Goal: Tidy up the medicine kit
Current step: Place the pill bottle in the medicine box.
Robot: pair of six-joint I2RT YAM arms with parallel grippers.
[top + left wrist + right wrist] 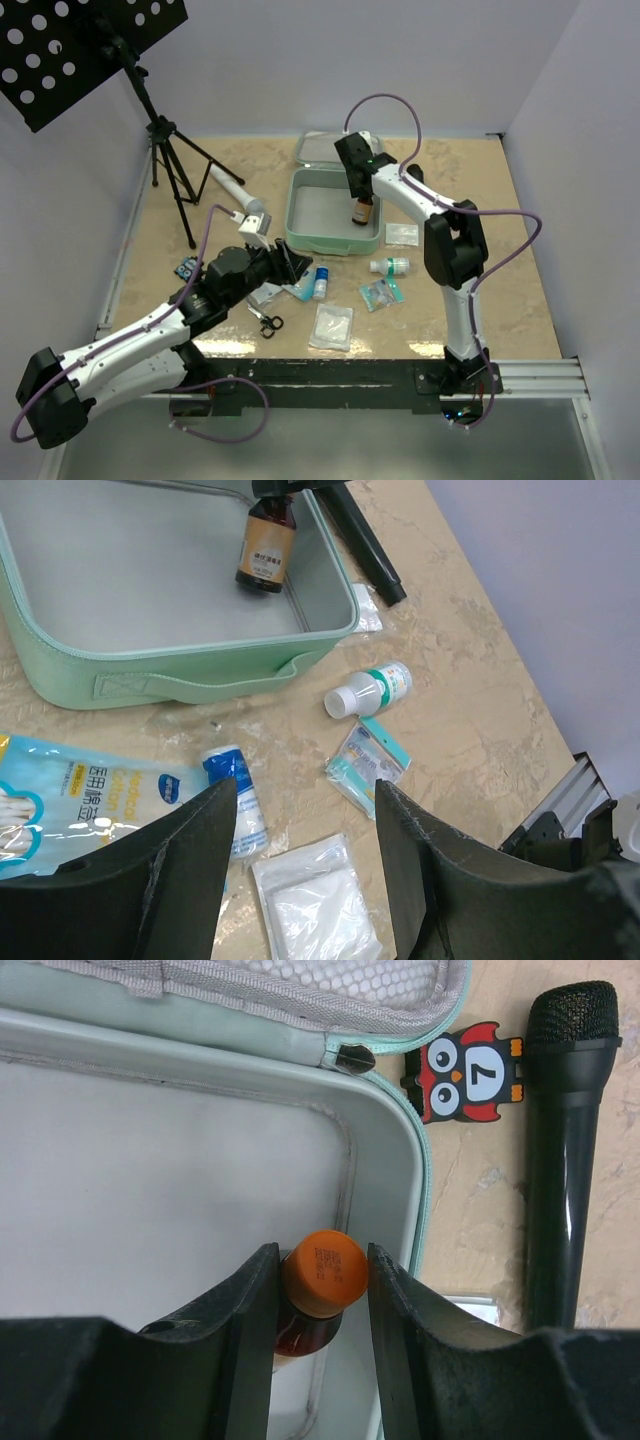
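Presently the right pincer (322, 1282) is closed on the orange cap of a small brown glass bottle (322, 1265), holding it upright inside the medicine kit (330, 243). The kit is a mint-green soft zip case, lying open near the far edge of the tabletop (500, 290) about midway across. The bottle hangs close to the case's right wall. Whether its base touches the grey floor cannot be told.

The step in hand looks like setting the bottle down. It would go best if the bottle were lowered straight and kept vertical until it stands. The jaws should then part only slightly and rise straight up, so the cap is not dragged over.

Room is tight on that side. The case wall is just beside the bottle, and a black microphone (560, 1140) lies just outside it, along the right side. The rest of the case floor is bare, so a shift leftward is free.

The left pincer (305, 825) hangs partly open and holds nothing. It is over a blue-and-white gauze roll (238, 800) and a clear flat gauze packet (315, 900), near the case's front wall and well apart from the right arm. A white plastic bottle with a green band (370, 690) lies toward the right.
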